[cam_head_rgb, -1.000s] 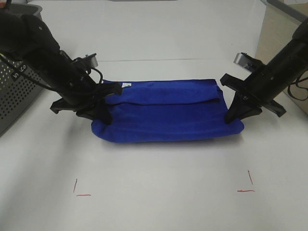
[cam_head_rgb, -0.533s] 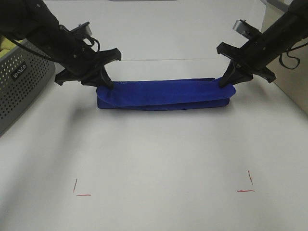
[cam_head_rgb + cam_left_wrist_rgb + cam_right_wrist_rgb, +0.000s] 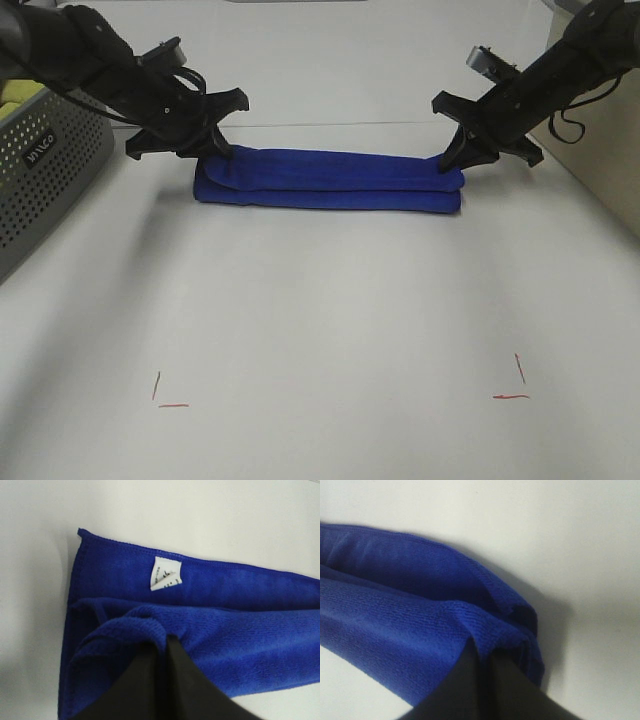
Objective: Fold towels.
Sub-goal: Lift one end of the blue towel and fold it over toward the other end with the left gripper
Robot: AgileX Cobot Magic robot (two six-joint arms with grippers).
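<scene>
The royal-blue towel (image 3: pixel 330 178) lies folded into a long narrow strip across the far middle of the white table. My left gripper (image 3: pixel 215 152) is shut on the towel's top layer at its left end. In the left wrist view its fingers (image 3: pixel 165 650) pinch a blue fold (image 3: pixel 140 625), with the small white tag (image 3: pixel 166 575) just beyond. My right gripper (image 3: pixel 455 162) is shut on the top layer at the right end. In the right wrist view its fingers (image 3: pixel 482 657) pinch the blue edge (image 3: pixel 470 620).
A grey perforated basket (image 3: pixel 45 170) stands at the left edge with a yellow-green cloth (image 3: pixel 15 92) inside. A beige box (image 3: pixel 600 150) stands at the right. Two red corner marks (image 3: pixel 165 395) (image 3: pixel 515 385) are drawn near the front of the table.
Both grippers have carried the towel's near edge away to the far side, folding it over. The wide blue rectangle has become a narrow strip farther back on the table.
</scene>
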